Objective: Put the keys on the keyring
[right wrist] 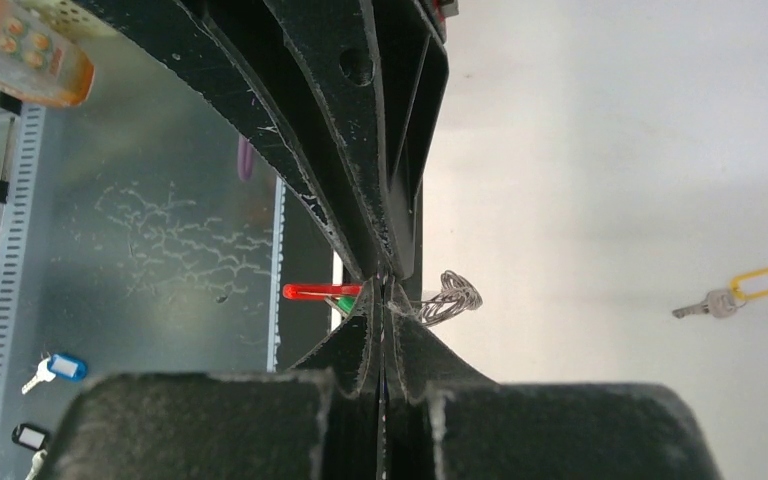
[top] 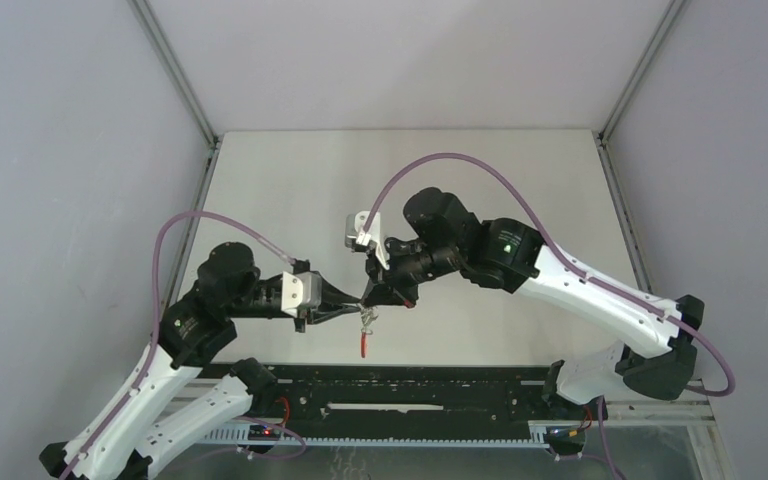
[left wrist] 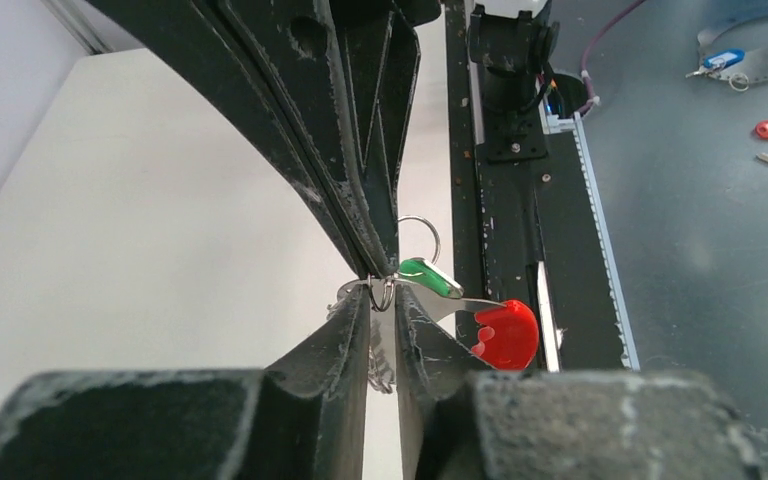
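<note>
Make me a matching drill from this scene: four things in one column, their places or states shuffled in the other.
Things
1. green key
2. yellow-tagged key
3. blue-tagged key
4. right gripper

Places or states
a. shut
b. lying alone on the white table
c. off the table, on the grey surface
d. lifted, beside the keyring

Pairs: 1-d, 2-b, 3-c, 4-a

Fixed overhead view down onto the table (top: 290, 190); close wrist views along the fingers (left wrist: 320, 385), keyring (left wrist: 505, 333) in all three
</note>
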{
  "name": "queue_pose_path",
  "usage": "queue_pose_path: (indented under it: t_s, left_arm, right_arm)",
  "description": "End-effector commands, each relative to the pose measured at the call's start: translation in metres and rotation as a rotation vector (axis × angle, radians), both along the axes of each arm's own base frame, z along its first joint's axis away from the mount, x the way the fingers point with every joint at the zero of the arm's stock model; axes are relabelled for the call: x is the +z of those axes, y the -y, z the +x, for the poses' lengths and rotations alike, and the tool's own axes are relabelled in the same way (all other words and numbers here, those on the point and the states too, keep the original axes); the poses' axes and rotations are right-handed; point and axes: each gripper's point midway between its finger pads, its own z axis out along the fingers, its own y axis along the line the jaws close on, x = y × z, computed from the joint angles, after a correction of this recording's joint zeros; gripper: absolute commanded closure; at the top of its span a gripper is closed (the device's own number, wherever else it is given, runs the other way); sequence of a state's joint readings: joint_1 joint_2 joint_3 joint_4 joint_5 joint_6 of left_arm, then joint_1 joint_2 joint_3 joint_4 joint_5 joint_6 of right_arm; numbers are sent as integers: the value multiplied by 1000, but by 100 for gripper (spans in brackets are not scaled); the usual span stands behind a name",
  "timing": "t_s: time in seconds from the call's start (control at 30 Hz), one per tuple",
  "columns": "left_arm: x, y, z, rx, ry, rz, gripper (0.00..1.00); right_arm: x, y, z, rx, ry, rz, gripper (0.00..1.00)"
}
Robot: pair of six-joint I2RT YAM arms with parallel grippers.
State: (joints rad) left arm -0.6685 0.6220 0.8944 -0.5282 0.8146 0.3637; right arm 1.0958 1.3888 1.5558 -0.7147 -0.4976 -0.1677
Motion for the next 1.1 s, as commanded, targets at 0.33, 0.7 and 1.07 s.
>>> queue_pose_path:
  t_s: [0.33,0.7,1.07]
  left_arm:
    - [5,-2,-6,-48,49,31,89]
    - [8,-3,-6,-46,56,26,81]
    - [6,-2,-4,-45,56,33,91]
  right_arm:
    - [13,-3,-3,25,36,-61,100]
    - [12,-9,-4,40,29,-79,100]
    - [13,-13,-4,52,35,-97,100]
